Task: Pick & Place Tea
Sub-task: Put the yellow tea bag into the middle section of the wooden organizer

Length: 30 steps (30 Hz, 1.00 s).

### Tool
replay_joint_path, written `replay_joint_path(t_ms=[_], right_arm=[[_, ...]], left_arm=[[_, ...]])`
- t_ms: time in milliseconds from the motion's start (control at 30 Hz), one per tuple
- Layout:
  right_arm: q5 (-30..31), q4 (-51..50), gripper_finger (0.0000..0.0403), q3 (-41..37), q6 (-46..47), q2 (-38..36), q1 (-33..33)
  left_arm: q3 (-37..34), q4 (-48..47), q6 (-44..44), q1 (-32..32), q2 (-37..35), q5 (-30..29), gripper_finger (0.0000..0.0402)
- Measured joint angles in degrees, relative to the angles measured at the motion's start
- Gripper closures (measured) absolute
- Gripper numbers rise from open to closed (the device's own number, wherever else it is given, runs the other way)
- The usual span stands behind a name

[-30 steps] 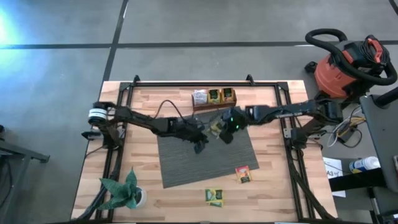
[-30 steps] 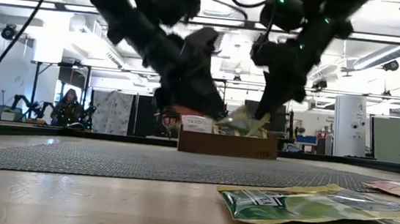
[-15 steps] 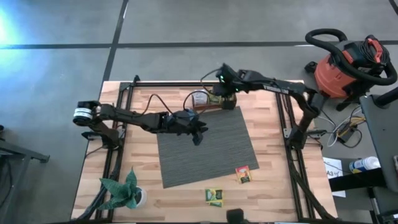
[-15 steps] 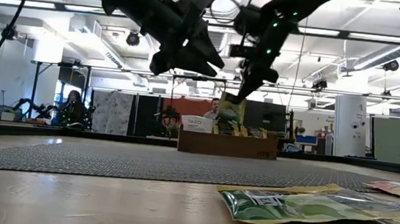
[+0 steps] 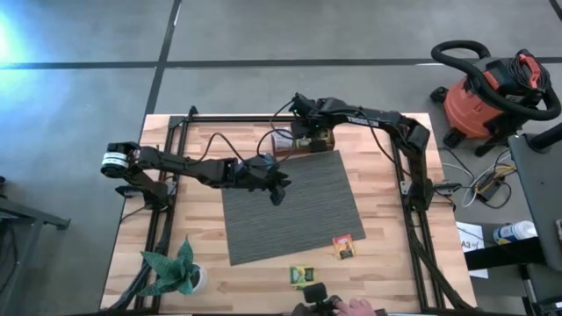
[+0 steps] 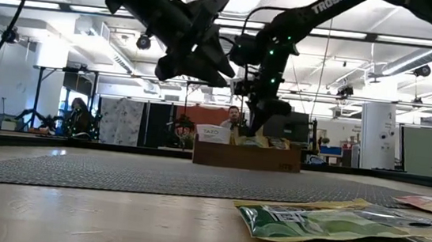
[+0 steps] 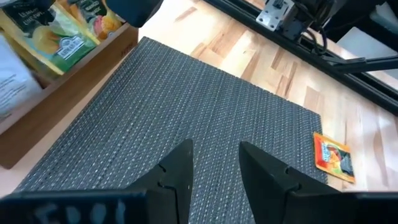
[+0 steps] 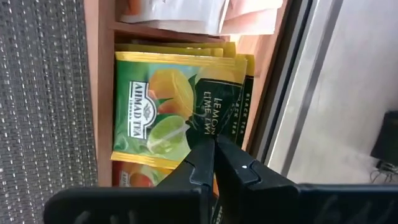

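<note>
While left gripper [image 5: 277, 195] hangs over grey mat [image 5: 299, 219], fingers slightly parted, empty, right gripper [image 5: 303, 133] sits at wooden box [image 5: 299, 147] by worktop [image 5: 386, 254] far edge, fingers pinched on lemon-lime tea packet [image 8: 180, 112]. Loose packets [image 5: 323, 262] near front edge.

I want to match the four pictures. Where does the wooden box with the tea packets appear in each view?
High view: the wooden box sits at the grey mat's far edge, under the right hand.
Low view: centre, beyond the mat.
Left wrist view: upper left corner.
Right wrist view: fills the middle, with the lemon lime packet inside.
Shared landmark: the grey mat, visible in all four.
</note>
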Motion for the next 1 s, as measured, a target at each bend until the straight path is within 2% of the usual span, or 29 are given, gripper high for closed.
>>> replay_joint_path(t_ms=[433, 667, 833, 1000], right_arm=[[-0.34, 1.60, 0.0394, 0.41, 0.65, -0.44, -0.09], [-0.74, -0.67, 0.0389, -0.44, 6.78, -0.44, 0.27], [-3.32, -1.27, 0.0355, -0.48, 7.26, -0.44, 1.09], [-4.06, -1.58, 0.0296, -0.52, 10.32, -0.49, 2.36]], left_arm=[[0.00, -1.46, 0.84, -0.01, -0.02, -2.00, 0.0278], [0.00, -1.46, 0.80, 0.01, -0.02, -2.34, 0.0278], [0.00, -1.44, 0.78, 0.01, -0.02, -2.32, 0.0278], [0.00, -1.42, 0.05, -0.01, -0.02, -2.32, 0.0278]])
